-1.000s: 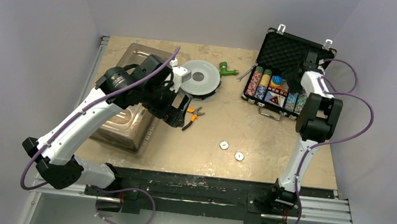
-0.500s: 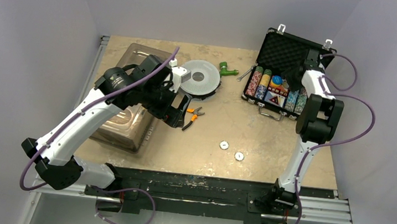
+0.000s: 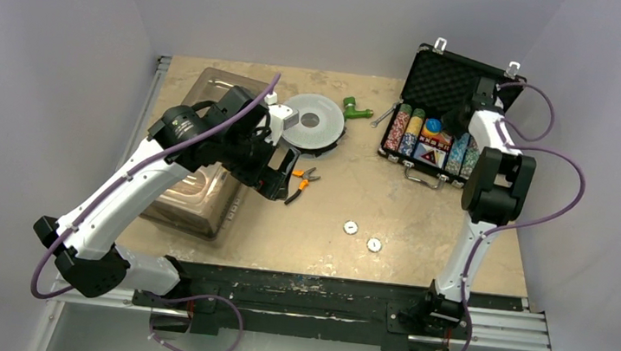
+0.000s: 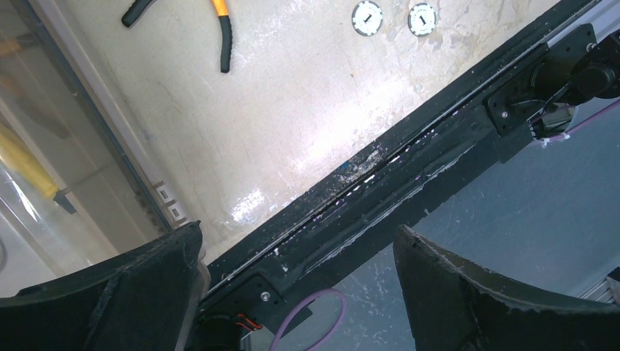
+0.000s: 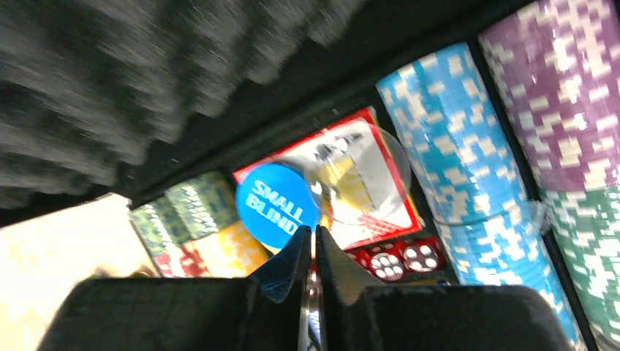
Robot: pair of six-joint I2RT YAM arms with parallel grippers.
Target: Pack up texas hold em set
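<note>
The black briefcase (image 3: 452,77) sits open at the far right corner of the table (image 3: 425,214), lid tipped up and back so its egg-crate foam (image 5: 95,80) faces the room. Rows of chips (image 3: 401,128) lie side by side in the base, running front to back. Between the rows lies the red-edged card deck (image 5: 365,216), and on it rest a blue Small Blind button (image 5: 274,205) and, just beside that and overlapping its edge, a clear round disc (image 5: 358,172). Red dice (image 5: 406,257) lie just below the deck.

The right gripper (image 5: 313,232) hangs inside the open case, over the blue button, its two fingertips pressed together. Nothing is caught between them.

Out on the bare table, well apart from the case and nearer the arms, lie a white round button (image 3: 350,227) and a second white button (image 3: 374,245), close together but not touching.

The left gripper (image 4: 296,238) is held over the middle left of the table with its fingers spread wide and nothing between them. Orange-handled pliers (image 3: 302,179) lie just beside it. Behind them sits a round grey spool (image 3: 313,122), with a small green fitting (image 3: 352,107) beyond that. A large clear bin (image 3: 201,190) stands at the left, partly under the left arm
</note>
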